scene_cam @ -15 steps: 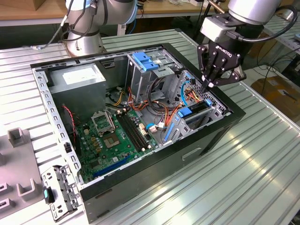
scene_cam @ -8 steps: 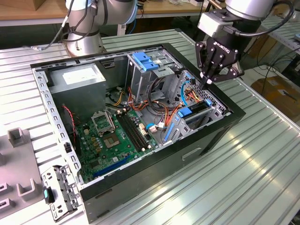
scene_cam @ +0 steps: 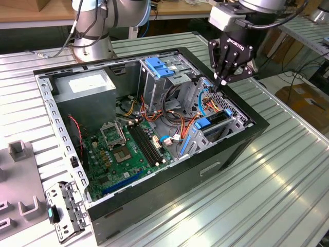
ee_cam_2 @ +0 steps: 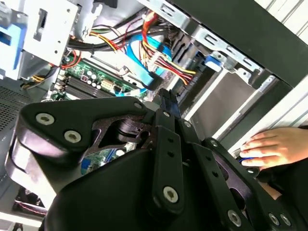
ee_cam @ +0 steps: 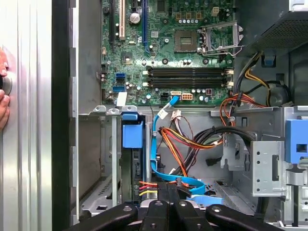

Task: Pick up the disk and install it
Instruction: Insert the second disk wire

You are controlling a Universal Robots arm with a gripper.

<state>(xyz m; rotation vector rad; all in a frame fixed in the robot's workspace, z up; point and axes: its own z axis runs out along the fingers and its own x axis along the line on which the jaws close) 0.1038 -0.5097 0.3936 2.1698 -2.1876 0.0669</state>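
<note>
The disk (scene_cam: 212,125) stands on edge in the lower drive bay at the exterior view's right side of the open computer case (scene_cam: 241,149). Its blue rail (ee_cam: 132,134) and a thin dark edge show in the first wrist view. My gripper (scene_cam: 222,84) hangs just above the case wall behind that bay, apart from the disk. In both wrist views the black fingers (ee_cam: 168,192) are pressed together with nothing between them, above blue and orange cables (ee_cam: 185,183). The gripper (ee_cam_2: 165,96) points down into the case.
A tall metal cage with a blue handle (scene_cam: 159,69) stands mid-case. The grey power supply box (scene_cam: 85,85) is at the back and the green motherboard (scene_cam: 128,149) lies in front. A person's hand (ee_cam_2: 274,147) rests on the table beside the case. A loose bracket (scene_cam: 64,211) lies at the front left.
</note>
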